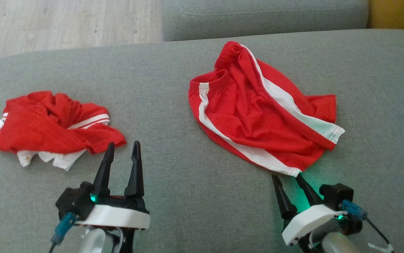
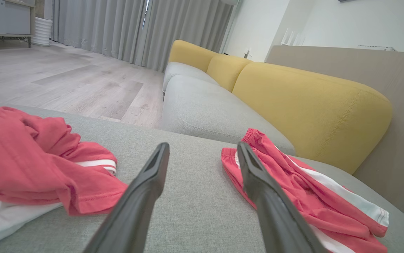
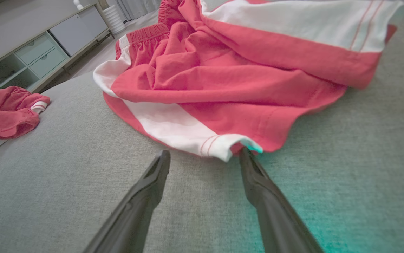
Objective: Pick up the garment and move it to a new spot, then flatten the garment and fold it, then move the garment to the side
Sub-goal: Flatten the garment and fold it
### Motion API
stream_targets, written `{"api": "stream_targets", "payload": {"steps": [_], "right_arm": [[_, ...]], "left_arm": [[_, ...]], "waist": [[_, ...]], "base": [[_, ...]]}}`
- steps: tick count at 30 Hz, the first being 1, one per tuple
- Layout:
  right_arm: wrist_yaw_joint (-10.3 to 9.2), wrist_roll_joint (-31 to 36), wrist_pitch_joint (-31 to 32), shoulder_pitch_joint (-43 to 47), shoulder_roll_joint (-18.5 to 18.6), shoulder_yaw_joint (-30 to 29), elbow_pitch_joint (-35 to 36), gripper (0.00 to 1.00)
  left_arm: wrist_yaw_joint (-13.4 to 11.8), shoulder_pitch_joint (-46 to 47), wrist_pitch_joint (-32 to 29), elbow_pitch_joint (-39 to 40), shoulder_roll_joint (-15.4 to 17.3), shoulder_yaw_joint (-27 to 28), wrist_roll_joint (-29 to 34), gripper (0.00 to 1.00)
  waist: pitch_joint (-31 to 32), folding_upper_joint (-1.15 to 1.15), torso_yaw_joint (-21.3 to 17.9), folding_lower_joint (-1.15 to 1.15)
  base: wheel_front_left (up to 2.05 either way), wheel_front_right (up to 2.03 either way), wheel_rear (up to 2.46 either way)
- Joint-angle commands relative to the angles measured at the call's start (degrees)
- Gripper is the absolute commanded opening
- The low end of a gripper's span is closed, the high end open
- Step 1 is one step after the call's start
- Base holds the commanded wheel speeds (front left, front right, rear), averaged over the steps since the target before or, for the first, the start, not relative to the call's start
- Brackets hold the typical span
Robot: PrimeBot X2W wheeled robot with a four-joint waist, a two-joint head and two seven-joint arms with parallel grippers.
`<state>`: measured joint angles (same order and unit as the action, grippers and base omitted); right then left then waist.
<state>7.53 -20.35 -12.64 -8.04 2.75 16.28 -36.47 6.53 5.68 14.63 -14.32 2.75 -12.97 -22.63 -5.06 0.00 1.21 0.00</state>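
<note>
The shorts (image 1: 258, 116) lie just beyond the right claw (image 1: 286, 175), hem at 1 fingertip. Right claw and left claw (image 1: 124, 143) are released, arms low.

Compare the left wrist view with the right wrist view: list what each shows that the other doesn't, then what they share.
Left wrist view's own: yellow cushions, curtains, and the open left gripper over bare seat. Right wrist view's own: a drawer cabinet and the open right gripper, one fingertip at the hem of the shorts. Shared: the shorts, the second garment and the grey seat.
</note>
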Motion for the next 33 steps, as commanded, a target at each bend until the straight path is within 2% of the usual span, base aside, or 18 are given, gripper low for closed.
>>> {"api": "stream_targets", "payload": {"steps": [1, 4, 5, 6, 7, 16, 28, 33], "right_arm": [[-0.04, -0.1, -1.1, -2.9, 0.1, 1.0, 1.1, 1.00], [-0.04, -0.2, -1.4, -3.5, 0.1, 0.9, 0.6, 1.00], [-0.04, -0.3, -1.4, -3.7, 0.1, 1.0, 0.4, 0.86], [-0.04, -0.5, -1.5, -3.9, 0.1, 1.2, 0.1, 0.27], [-0.04, -0.6, -1.6, -4.1, 0.1, 1.4, 0.0, 0.00], [-0.04, 1.6, -2.2, -3.9, 0.1, -0.9, -0.5, 0.00], [-0.04, 13.1, -2.3, 0.6, 0.1, -16.5, 1.8, 0.00], [-0.04, 14.2, -2.3, 1.2, 0.1, -18.6, 3.3, 0.00]], "left_arm": [[-0.2, 2.5, 0.4, 1.9, 0.1, 1.6, 0.5, 1.00], [-0.2, 2.6, 0.4, 1.9, 0.1, 1.6, 0.6, 1.00], [-0.2, 2.7, 0.4, 1.9, 0.1, 1.6, 0.6, 1.00], [-0.2, 2.7, 0.4, 1.9, 0.1, 1.6, 0.6, 1.00], [-0.1, 2.7, 0.4, 1.8, 0.1, 1.5, 0.6, 1.00], [-0.2, 2.5, 0.4, 1.9, 0.1, 2.2, 1.0, 1.00], [0.2, 3.3, 0.4, 2.1, 0.1, 2.3, 1.9, 1.00], [0.5, 4.8, 0.4, 1.5, 0.1, 1.0, 2.7, 1.00]], "waist": [[0.0, 0.00, 0.0, 0.00], [-0.1, 0.00, -0.1, 0.00], [-0.2, 0.00, -0.1, 0.00], [-0.1, 0.00, -0.1, 0.00], [-0.1, 0.00, -0.1, 0.00], [0.4, 0.00, -0.9, 0.00], [1.0, 0.00, -4.5, 0.00], [0.7, 0.00, -5.8, 0.00]], "base": [[0.00, 0.00, 0.00], [0.00, 0.00, 0.00], [0.00, 0.00, 0.00], [0.00, 0.00, 0.00], [0.00, 0.00, 0.00], [0.00, 0.00, 0.00], [0.00, 0.00, 0.00], [0.00, 0.00, 0.00]]}}
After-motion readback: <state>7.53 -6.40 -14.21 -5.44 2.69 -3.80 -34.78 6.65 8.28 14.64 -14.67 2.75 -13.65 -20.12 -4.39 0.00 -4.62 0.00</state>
